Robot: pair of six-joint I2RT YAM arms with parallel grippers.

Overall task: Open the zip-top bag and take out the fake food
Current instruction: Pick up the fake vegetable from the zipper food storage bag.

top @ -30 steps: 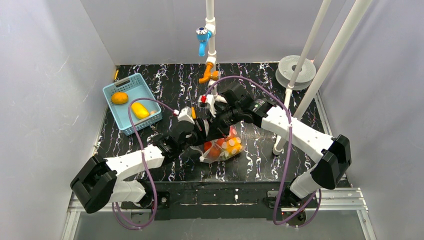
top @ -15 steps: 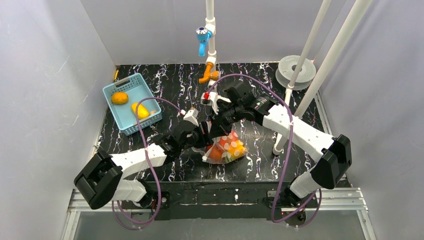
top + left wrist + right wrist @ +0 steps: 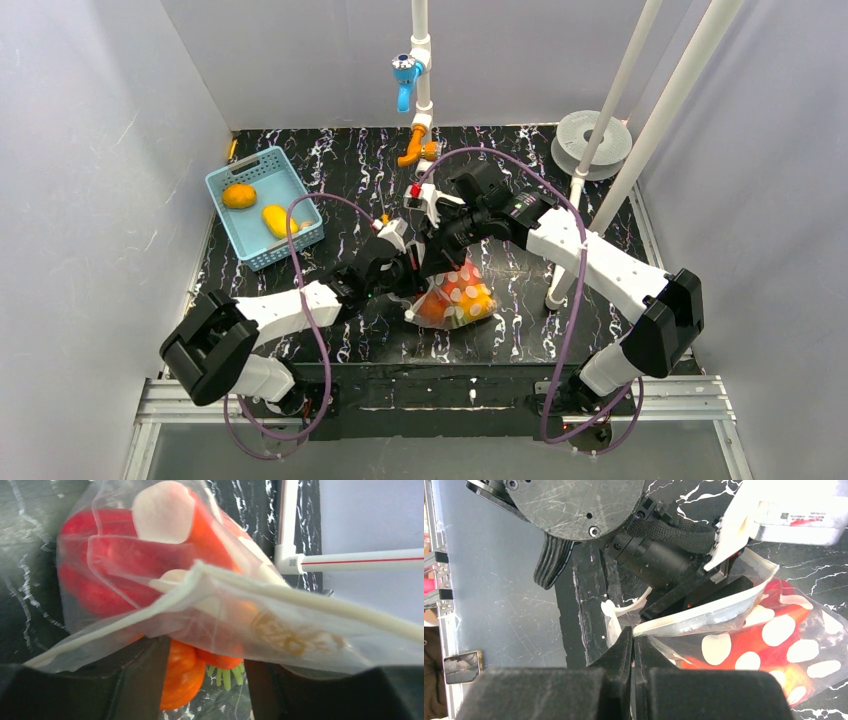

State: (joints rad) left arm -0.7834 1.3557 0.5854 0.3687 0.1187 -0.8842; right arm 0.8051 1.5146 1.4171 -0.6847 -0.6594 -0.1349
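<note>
The zip-top bag (image 3: 456,296), clear with white polka dots, lies at the table's middle and holds red and orange fake food (image 3: 470,300). My right gripper (image 3: 633,636) is shut on the bag's top rim (image 3: 704,616) and holds it up. My left gripper (image 3: 202,672) is open at the bag's mouth. Its dark fingers (image 3: 137,680) stand apart under the draped rim (image 3: 280,592). A round orange piece (image 3: 182,672) and a carrot's green top (image 3: 227,676) show between them. In the top view both grippers (image 3: 415,265) meet at the bag's upper left.
A light blue basket (image 3: 222,180) at the back left holds an orange piece (image 3: 238,196) and a yellow piece (image 3: 276,220). A white pole (image 3: 575,215) stands just right of the bag. A grey spool (image 3: 590,140) and a tap pipe (image 3: 420,95) are at the back.
My left arm has swung right and pushed its gripper into the bag's mouth. The right gripper has kept its hold on the rim, and the bag has shifted slightly right.
</note>
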